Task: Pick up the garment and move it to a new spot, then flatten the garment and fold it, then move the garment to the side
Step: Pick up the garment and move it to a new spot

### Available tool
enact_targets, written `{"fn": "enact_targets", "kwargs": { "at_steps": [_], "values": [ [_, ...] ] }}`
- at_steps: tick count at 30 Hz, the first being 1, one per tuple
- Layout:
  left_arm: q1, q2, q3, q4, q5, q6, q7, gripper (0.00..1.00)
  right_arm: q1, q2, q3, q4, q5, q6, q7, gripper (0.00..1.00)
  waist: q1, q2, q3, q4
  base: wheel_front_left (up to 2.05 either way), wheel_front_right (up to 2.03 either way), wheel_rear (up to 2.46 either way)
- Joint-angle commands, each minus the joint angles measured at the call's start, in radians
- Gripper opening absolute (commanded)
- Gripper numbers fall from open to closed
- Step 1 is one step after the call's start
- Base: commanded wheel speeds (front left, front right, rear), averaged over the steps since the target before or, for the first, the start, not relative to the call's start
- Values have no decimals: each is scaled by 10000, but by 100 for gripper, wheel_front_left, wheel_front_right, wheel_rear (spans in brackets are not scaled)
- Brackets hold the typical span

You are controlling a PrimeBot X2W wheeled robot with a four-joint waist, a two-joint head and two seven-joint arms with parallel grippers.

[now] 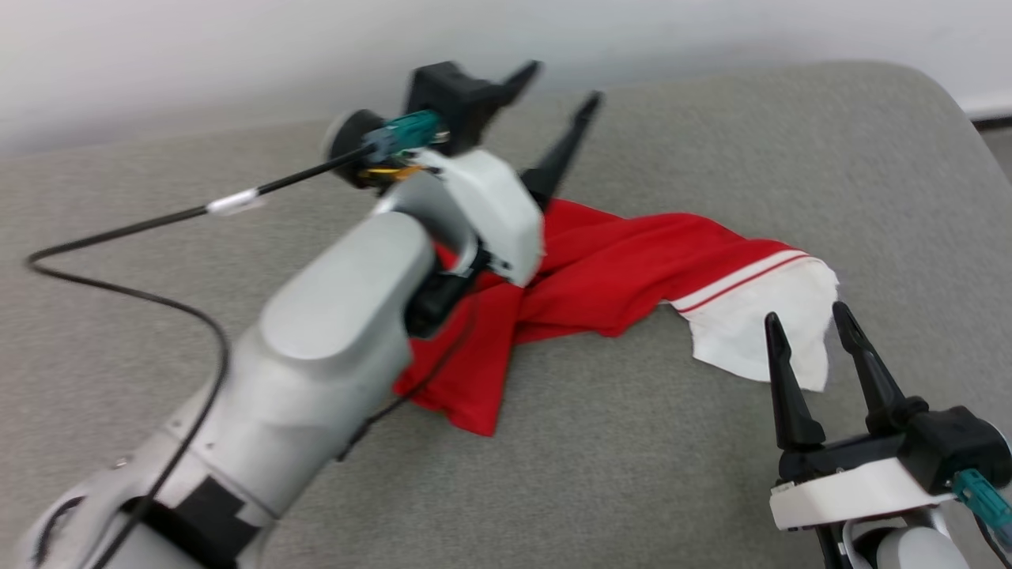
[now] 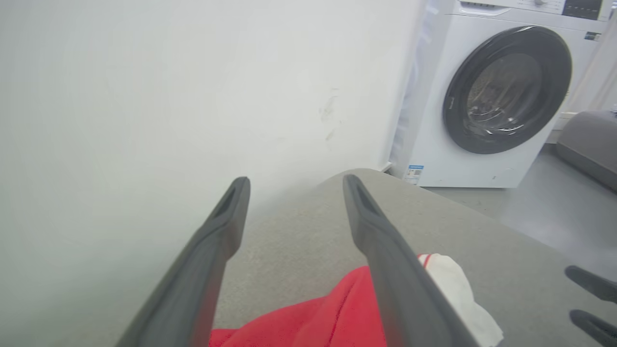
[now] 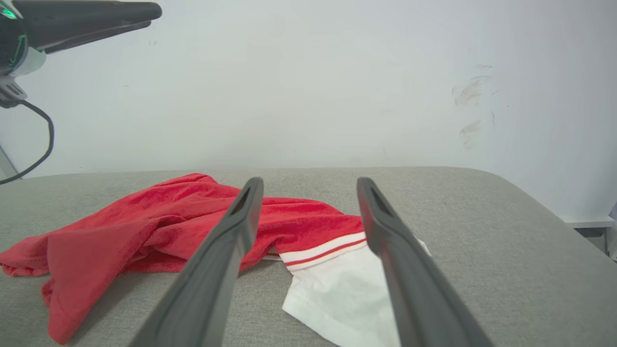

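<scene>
The garment (image 1: 624, 269), a red jersey with a white sleeve and red-white striped trim, lies crumpled in a heap on the grey padded surface (image 1: 632, 442). My left gripper (image 1: 565, 83) hangs above the heap's far left part, open, with nothing between its fingers; its own view shows the red cloth (image 2: 318, 318) below the spread fingers. My right gripper (image 1: 806, 320) stands open at the lower right, fingertips just short of the white sleeve (image 1: 767, 332). In the right wrist view the garment (image 3: 159, 217) spreads ahead of the right gripper (image 3: 311, 185), the sleeve (image 3: 337, 289) lying between its fingers.
A white wall runs behind the grey surface. A white front-loading washing machine (image 2: 496, 91) stands past the surface's far right corner. A black cable (image 1: 118, 229) loops from my left wrist over the surface's left part. My right gripper's fingertips (image 2: 588, 299) show in the left wrist view.
</scene>
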Motion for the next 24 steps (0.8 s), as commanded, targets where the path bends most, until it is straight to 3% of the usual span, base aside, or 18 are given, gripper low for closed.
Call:
{"fn": "enact_targets", "kwargs": {
  "at_steps": [1,9,16,21,24],
  "values": [
    [88,311,47,106,236,79,-376,100,150,9,-81,2,-87,-5,-21,100,-1,0,-569,615,0,0,0],
    [1262,2165,685,-450,1010,686,-1311,100,552,6,-519,-60,-324,-7,-21,100,-1,0,-1388,1639,0,0,0],
    [3705,3352,1913,-2905,1790,1630,-1354,100,735,7,-736,-234,-394,-7,-21,100,-1,0,-1740,2058,0,0,0],
    [6018,3606,2966,-4699,2358,2336,-1357,100,904,7,-741,-368,-393,-7,-20,100,-1,0,-1916,2122,0,0,0],
    [7285,3444,3554,-5522,2762,2645,-1358,100,970,6,-733,-439,-393,-5,-20,100,-1,0,-1965,2126,0,0,0]
  ]
}}
